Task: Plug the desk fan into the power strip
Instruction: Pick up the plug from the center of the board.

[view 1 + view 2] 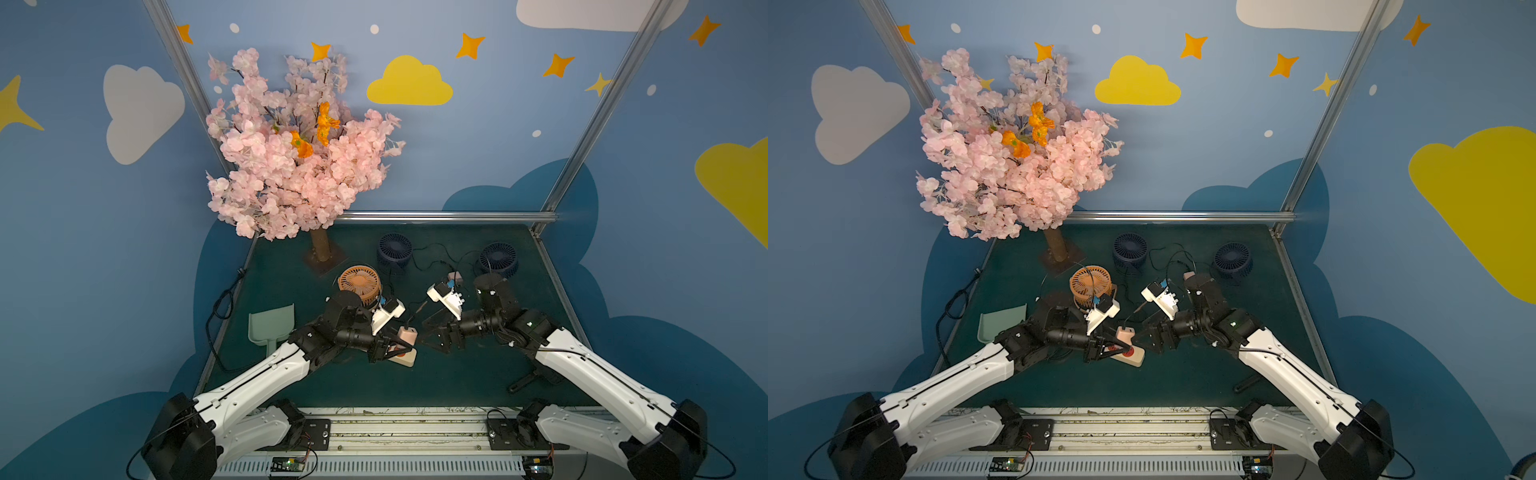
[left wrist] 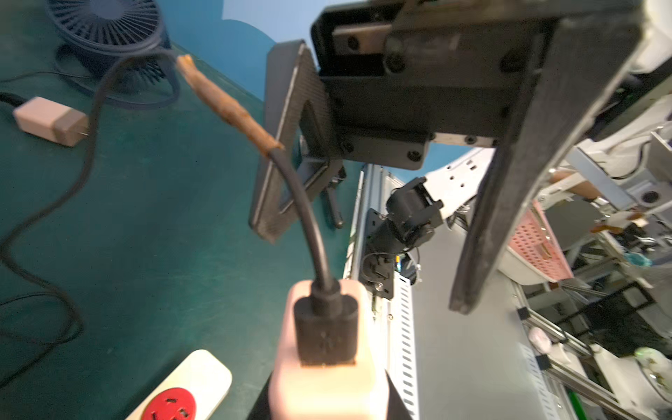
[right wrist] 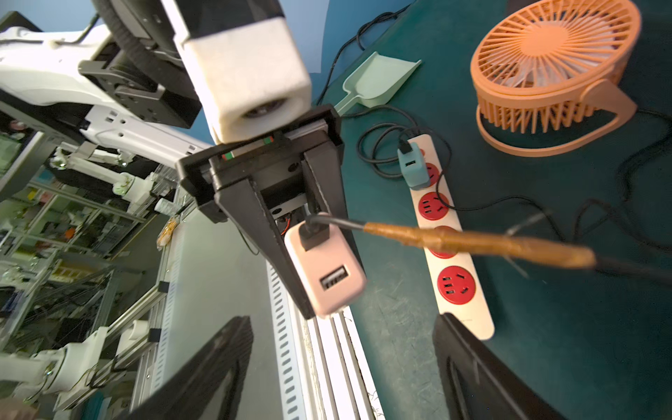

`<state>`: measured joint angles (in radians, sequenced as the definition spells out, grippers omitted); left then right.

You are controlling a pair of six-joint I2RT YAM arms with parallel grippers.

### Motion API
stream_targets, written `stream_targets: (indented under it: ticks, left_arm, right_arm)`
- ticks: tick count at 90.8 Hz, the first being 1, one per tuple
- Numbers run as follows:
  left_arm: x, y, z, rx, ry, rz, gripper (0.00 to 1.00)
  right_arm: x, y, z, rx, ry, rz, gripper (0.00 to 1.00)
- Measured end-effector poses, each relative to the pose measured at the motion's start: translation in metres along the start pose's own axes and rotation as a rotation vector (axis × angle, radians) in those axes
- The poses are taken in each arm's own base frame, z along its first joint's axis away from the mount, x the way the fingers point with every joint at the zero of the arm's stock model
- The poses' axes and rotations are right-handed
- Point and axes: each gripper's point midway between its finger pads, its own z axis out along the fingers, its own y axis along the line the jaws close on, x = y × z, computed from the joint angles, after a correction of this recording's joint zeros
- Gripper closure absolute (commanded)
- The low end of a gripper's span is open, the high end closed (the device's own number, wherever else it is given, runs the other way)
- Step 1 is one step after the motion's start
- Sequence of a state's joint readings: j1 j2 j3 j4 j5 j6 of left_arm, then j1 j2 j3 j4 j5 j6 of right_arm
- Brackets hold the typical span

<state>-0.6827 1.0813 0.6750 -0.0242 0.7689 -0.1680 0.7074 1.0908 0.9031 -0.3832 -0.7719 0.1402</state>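
Pink adapter (image 3: 324, 269) clamped in left gripper (image 1: 392, 347) by strip (image 3: 469, 312) end; right gripper (image 1: 430, 332) released. To be squared over free socket (image 3: 453, 285) first.

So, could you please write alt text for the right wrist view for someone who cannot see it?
The left pincer grips a pink charger with a black cable plugged into it, held clear of the cream power strip. A blue charger sits in one of the strip's red sockets, and an orange fan stands nearby.
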Motion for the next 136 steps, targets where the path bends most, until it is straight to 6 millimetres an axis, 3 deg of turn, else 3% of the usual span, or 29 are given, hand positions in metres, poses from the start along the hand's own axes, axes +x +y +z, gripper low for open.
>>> stream_targets:
  ticks: [28, 62, 77, 80, 89, 95, 102, 115, 127, 136]
  left_arm:
    - [0.009, -0.017, 0.001, 0.116, 0.043, -0.053, 0.88]
    - [0.013, -0.03, 0.003, 0.176, 0.065, -0.065, 0.89]
    - [0.014, -0.035, 0.002, 0.209, 0.071, -0.073, 0.89]
    - [0.014, -0.036, 0.001, 0.212, 0.072, -0.073, 0.85]
    - [0.013, -0.035, 0.002, 0.202, 0.069, -0.074, 0.53]
    - [0.011, -0.027, 0.002, 0.148, 0.054, -0.07, 0.38]
    - [0.011, -0.01, -0.002, 0.048, 0.021, -0.093, 0.31]
    - [0.022, 0.029, -0.022, -0.153, -0.073, -0.194, 0.29]
    - [0.041, 0.085, -0.062, -0.422, -0.194, -0.367, 0.3]
    - [0.052, 0.113, -0.095, -0.57, -0.274, -0.484, 0.32]
  right_arm:
    - [0.01, 0.017, 0.018, -0.151, 0.096, 0.014, 0.5]
    - [0.007, 0.03, 0.025, -0.27, 0.136, 0.041, 0.64]
    - [0.006, 0.037, 0.025, -0.317, 0.143, 0.029, 0.84]
    - [0.006, 0.037, 0.024, -0.32, 0.146, 0.03, 0.89]
    - [0.006, 0.037, 0.024, -0.323, 0.154, 0.033, 0.92]
    - [0.006, 0.036, 0.024, -0.315, 0.157, 0.039, 0.93]
    - [0.003, 0.028, 0.024, -0.271, 0.146, 0.033, 0.95]
    - [-0.002, 0.002, 0.023, -0.109, 0.107, -0.003, 1.0]
    - [0.001, -0.005, 0.021, -0.003, 0.069, -0.076, 1.0]
    - [0.003, -0.012, 0.029, 0.082, 0.05, -0.164, 1.0]
